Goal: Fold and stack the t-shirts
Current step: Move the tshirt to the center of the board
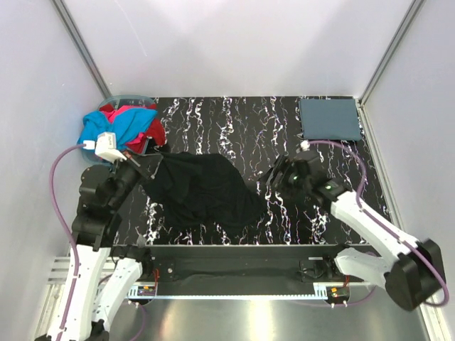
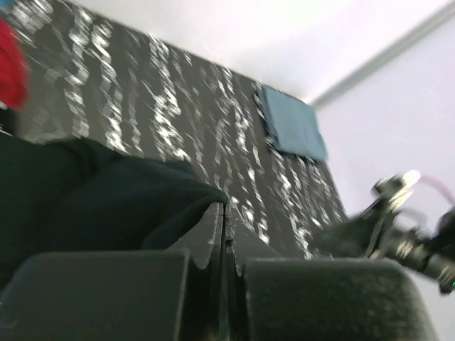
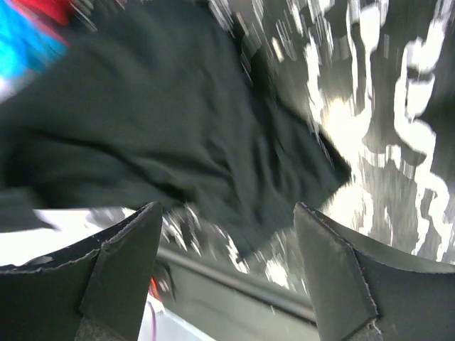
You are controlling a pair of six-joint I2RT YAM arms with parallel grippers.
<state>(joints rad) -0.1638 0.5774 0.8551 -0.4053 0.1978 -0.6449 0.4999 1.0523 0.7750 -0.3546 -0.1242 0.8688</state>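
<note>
Black t-shirt (image 1: 202, 188) lies crumpled, unfolded, centre-left on the worktop (image 1: 234, 128). Left hand (image 1: 142, 169) sits at its left edge, fingers pressed together; can't tell if any cloth is pinched between them. Right hand (image 3: 227, 213) hovers over the shirt's right edge, fingers apart, gripping nothing. Slate blue-grey t-shirt (image 1: 329, 118) lies folded flat in the far right corner. Cyan t-shirt (image 1: 117, 128) and red t-shirt (image 1: 158, 133) are heaped over the tub (image 1: 128, 98) at far left.

You will find the black t-shirt (image 1: 202, 188) crumpled, spread left of mid-table; the slate blue-grey t-shirt (image 1: 329, 118) folded flat, far-right corner; the cyan t-shirt (image 1: 114, 126) and red t-shirt (image 1: 156, 132) heaped together, far left.
</note>
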